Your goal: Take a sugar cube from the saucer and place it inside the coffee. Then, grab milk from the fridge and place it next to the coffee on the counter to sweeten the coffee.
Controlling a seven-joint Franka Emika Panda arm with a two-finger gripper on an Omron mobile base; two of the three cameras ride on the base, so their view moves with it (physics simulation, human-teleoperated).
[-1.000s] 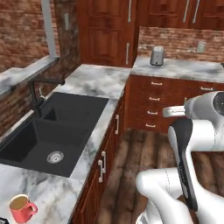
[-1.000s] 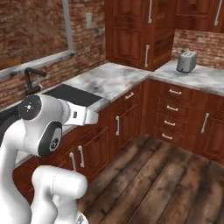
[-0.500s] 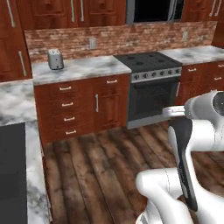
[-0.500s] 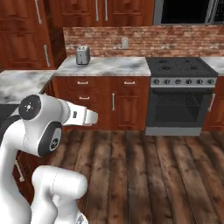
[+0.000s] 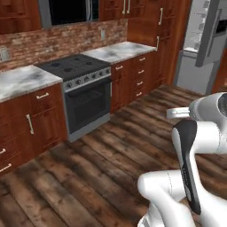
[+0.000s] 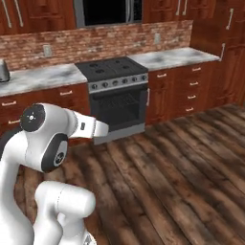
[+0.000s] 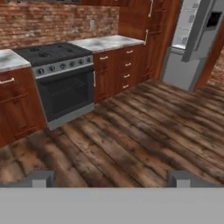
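Two grey fingertips (image 7: 40, 178) of the tool (image 7: 111, 179) stand far apart at the bottom of the hand view, so the tool is open and holds nothing. It points over the dark wooden floor (image 7: 131, 140) toward a black stove (image 7: 61, 83) with an oven door, set between red-brown cabinets (image 7: 118, 70). A marble bench (image 7: 107, 42) runs on both sides of the stove under a brick wall (image 7: 52, 22). At the far right end of this bench, past a tall wooden cabinet, stands the grey-white fridge (image 7: 192, 43) with its door (image 7: 205, 26) open. The white arm (image 5: 195, 146) is folded close above the base.
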